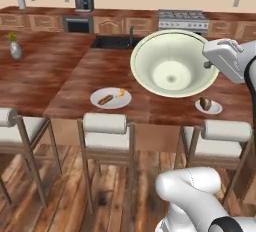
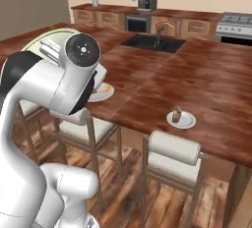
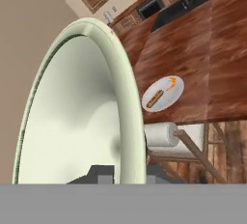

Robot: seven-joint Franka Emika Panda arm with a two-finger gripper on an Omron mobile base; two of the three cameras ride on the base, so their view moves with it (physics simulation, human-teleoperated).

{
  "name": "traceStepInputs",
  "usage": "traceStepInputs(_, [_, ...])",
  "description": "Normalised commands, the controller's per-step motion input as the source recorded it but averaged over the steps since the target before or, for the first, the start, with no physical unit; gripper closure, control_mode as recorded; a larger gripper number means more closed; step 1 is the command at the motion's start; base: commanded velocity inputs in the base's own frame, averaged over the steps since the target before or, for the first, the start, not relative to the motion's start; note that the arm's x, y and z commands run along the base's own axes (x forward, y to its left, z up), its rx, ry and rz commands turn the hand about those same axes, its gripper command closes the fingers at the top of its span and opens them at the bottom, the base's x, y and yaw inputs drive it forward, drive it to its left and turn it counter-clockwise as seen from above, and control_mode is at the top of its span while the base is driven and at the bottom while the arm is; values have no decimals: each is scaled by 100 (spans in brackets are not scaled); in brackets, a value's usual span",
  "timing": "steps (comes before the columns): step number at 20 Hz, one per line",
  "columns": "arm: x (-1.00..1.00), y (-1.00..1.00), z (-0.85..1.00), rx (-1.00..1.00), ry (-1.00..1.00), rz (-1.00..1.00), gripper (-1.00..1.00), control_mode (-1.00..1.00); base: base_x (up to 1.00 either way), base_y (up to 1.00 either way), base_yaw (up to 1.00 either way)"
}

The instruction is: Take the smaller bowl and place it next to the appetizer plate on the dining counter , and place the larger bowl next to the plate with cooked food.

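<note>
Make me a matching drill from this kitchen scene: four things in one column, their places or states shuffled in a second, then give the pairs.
Things:
1. larger bowl
2. plate with cooked food
3. appetizer plate
4. vase

Places or states:
A. on the dining counter, bearing a dark brown chunk
B. far left of the counter, holding a small green sprig
C. tilted on edge, its rim between the fingers of the gripper
D. on the counter, bearing long orange-brown food

Pairs: 1-C, 2-D, 3-A, 4-B
</note>
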Motion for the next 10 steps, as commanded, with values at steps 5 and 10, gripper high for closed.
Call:
traceStepInputs(5, [0, 0, 0, 0, 0, 0, 100, 100, 87, 61, -31])
traceStepInputs(10, [0, 0, 0, 0, 0, 0, 100, 100, 72, 57, -30])
